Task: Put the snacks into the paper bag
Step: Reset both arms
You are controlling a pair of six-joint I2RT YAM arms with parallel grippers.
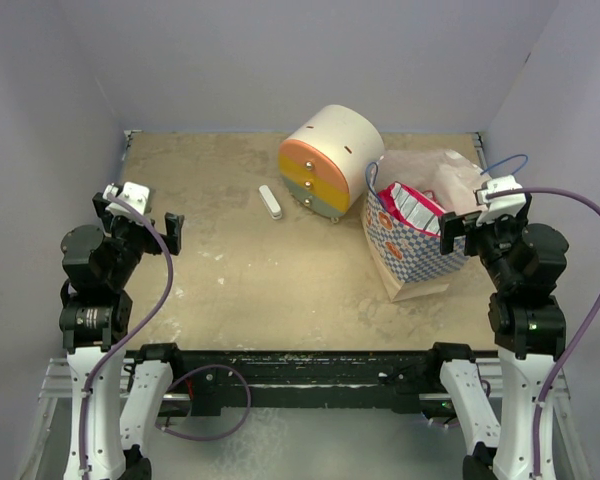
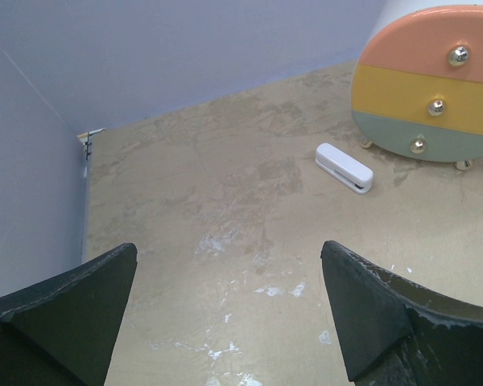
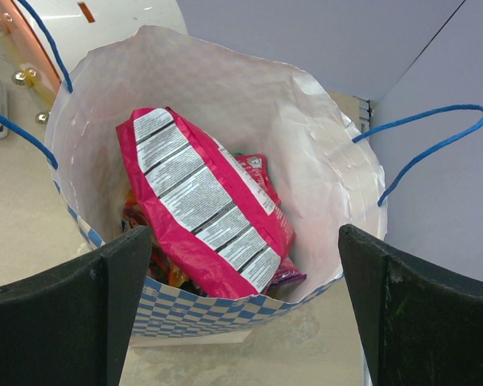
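The paper bag [image 1: 412, 262] stands open at the right of the table, with a blue-white checkered band and blue cord handles. In the right wrist view the bag [image 3: 322, 153] holds several snacks, with a pink packet [image 3: 201, 201] on top and a purple one [image 3: 286, 277] under it. My right gripper [image 1: 458, 226] is open and empty, just above and beside the bag's right rim; it also shows in the right wrist view [image 3: 245, 310]. My left gripper [image 1: 140, 215] is open and empty above the bare table at the left; it also shows in the left wrist view [image 2: 229, 310]. No snack lies on the table.
A cream round drawer unit [image 1: 328, 162] with orange, yellow and green drawers stands at the back middle, next to the bag. A small white stick-shaped object [image 1: 270, 201] lies to its left, and shows in the left wrist view [image 2: 344, 167]. Lilac walls enclose the table.
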